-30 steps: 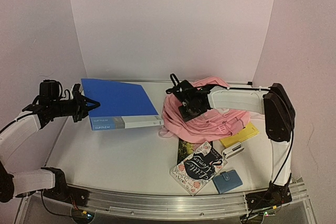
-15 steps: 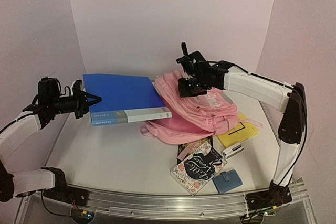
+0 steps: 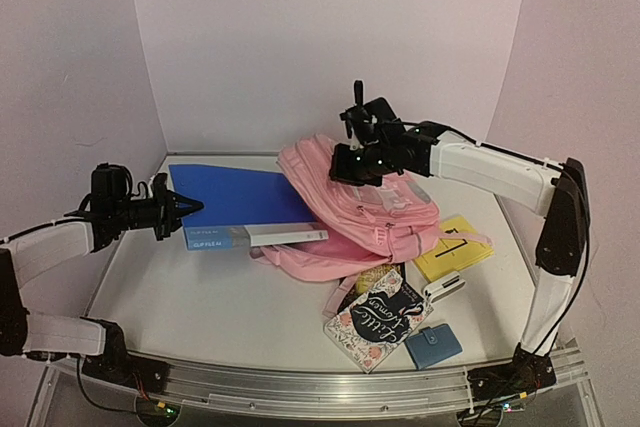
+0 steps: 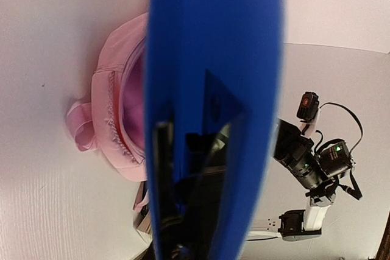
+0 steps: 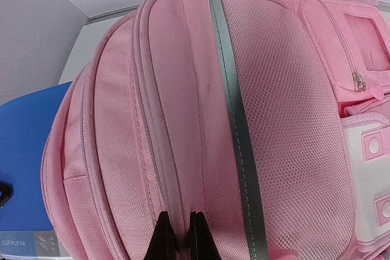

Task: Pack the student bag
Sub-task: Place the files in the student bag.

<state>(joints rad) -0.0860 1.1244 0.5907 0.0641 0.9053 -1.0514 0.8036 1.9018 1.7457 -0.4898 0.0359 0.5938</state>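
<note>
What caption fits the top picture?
Right gripper pinches the big pink fabric backpack; left gripper aims a flat blue folder at it.

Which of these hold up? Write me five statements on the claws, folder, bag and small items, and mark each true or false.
1. The left claw is shut on the blue folder. True.
2. The right claw hangs open over bare tabletop. False: it is shut on the student bag's pink fabric.
3. The blue wallet sits inside the bag. False: it lies on the table beside the patterned book.
4. The folder's free end reaches the bag. True.
5. The yellow sheet lies left of the folder. False: it lies right of the bag.
</note>
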